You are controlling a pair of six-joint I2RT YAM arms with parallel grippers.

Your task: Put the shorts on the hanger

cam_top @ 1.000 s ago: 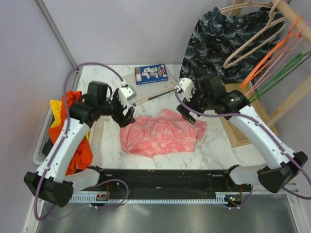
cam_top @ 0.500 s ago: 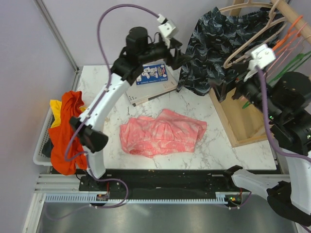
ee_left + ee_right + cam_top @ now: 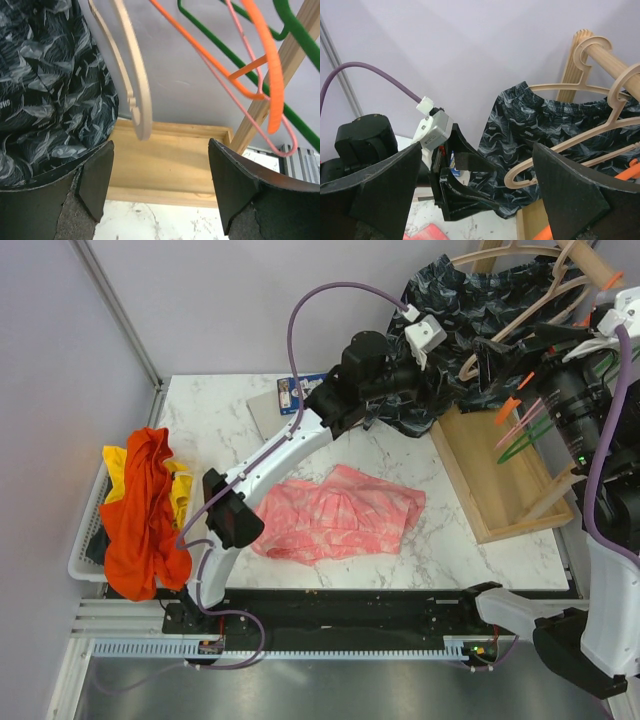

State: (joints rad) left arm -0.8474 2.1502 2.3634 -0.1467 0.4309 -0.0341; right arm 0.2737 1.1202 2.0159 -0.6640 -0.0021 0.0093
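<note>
Shorts: crumpled mid-desk, untouched by either arm.
Hanger: hooked on the wooden rail, beside navy shorts.
Left jaws: spread wide, holding nothing, facing the hanger.
Right jaws: wide apart, holding nothing, raised near the rail.

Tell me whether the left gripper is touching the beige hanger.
Apart. The left wrist view shows the end of the hanger hanging within the span of the open left gripper, with the wooden base visible on both sides of it.
</note>
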